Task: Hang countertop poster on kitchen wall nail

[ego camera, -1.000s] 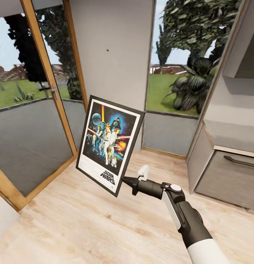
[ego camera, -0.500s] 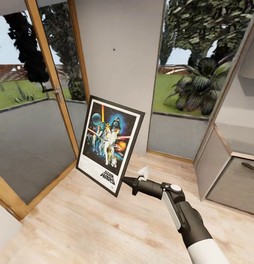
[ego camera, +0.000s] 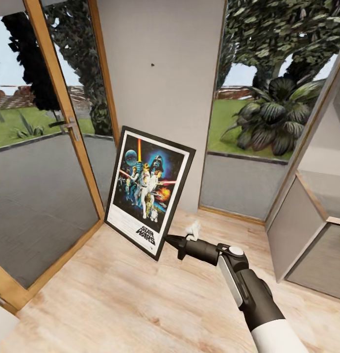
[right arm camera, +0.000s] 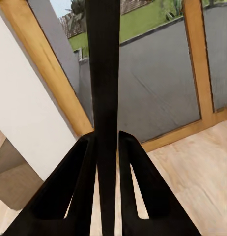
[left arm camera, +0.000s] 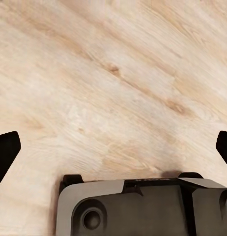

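The poster (ego camera: 149, 191) is held off the wooden floor (ego camera: 116, 299) by the right gripper (ego camera: 170, 241), whose black fingers are clamped on the frame's lower right corner. In the head view the poster is seen tilted, its top leaning away toward the grey wall panel (ego camera: 160, 73), with the artwork and the white border facing the camera. A small dark nail (ego camera: 152, 64) is seen high on that wall panel, well above the poster's top edge. Glazed doors with wooden frames (ego camera: 67, 113) stand at the left of the panel, and a window onto the garden is seen at its right.

In the right wrist view the poster (right arm camera: 104, 98) is seen edge-on as a thin black strip, and the two fingers (right arm camera: 79, 187) are pressed against it from both sides, closed as far as the frame allows.

In the left wrist view the left gripper (left arm camera: 113, 147) is pointed down at the wooden floor (left arm camera: 118, 73). Its two dark fingertips (left arm camera: 5, 150) are set far apart at the picture's sides, wide open, with nothing held between them
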`<state>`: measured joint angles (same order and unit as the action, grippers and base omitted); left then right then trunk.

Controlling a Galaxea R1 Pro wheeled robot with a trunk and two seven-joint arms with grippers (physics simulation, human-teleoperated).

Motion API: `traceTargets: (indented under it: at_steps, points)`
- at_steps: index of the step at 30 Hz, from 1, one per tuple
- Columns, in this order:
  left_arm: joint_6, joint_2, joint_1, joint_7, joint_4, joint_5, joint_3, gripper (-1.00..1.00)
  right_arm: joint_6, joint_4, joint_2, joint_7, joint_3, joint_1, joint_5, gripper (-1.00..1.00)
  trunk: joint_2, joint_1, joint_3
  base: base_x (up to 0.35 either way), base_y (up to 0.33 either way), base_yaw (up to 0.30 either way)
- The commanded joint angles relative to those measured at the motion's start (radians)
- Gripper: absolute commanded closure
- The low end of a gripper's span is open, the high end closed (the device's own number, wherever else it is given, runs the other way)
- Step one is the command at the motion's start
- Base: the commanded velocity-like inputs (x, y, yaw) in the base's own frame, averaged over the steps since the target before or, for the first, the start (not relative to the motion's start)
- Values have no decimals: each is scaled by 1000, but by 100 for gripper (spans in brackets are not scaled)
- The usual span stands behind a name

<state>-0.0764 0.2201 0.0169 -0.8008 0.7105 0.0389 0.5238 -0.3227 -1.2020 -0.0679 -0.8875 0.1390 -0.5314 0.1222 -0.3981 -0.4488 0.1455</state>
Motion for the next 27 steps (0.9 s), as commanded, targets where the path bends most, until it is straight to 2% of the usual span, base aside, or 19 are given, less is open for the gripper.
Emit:
traceTargets:
  at_steps: [1, 4, 6, 9, 14, 16, 18, 21, 23, 24, 27]
  points:
    - [-8, -1, 0, -6, 3, 4, 4, -100, -8, -1, 0, 3, -1, -1, 10, 100, -2, -1, 2, 334, -95, 0]
    - [-9, -1, 0, -6, 3, 5, 3, -100, -1, -5, 0, 25, -4, -4, 9, 100, -2, -1, 2, 334, -76, 0]
    - [-9, -1, 0, -6, 3, 7, 3, -100, 0, -7, 0, 84, -4, -14, 8, 100, -2, -1, 2, 337, -1, 0]
    - [-9, 0, 0, -6, 3, 8, 2, -100, -2, -9, 0, 121, -3, -26, 7, 100, -2, -1, 2, 327, 100, 0]
    - [-9, 1, 0, -6, 3, 9, 2, -100, -5, -10, -1, 134, 1, -52, -1, 100, -2, -1, 2, 293, 203, 0]
    - [-9, 1, 0, -6, 3, 10, 2, -100, -6, -9, -5, 140, 2, -63, -59, 100, -2, -1, 2, 273, 248, 0]
    - [-9, 1, 0, -6, 3, 10, 2, -100, -7, -9, -7, 141, 2, -68, -88, 100, -2, -1, 2, 269, 255, 0]
    - [-9, 1, 0, -6, 3, 10, 2, -100, -31, -11, -9, 141, 3, -95, -109, 100, -2, -1, 2, 268, 258, 0]
    - [-9, 1, 0, -6, 3, 10, 2, -100, -73, -12, -10, 139, 2, -115, -116, 100, -2, -1, 2, 272, 247, 0]
    - [-8, 1, 0, -6, 3, 10, 2, -100, -120, -14, -9, 136, 2, -149, -122, 100, -2, -1, 2, 314, 133, 0]
    - [-8, 1, 0, -6, 3, 10, 2, -100, -135, -15, -7, 134, 2, -177, -120, 100, -2, -1, 2, 324, 82, 0]
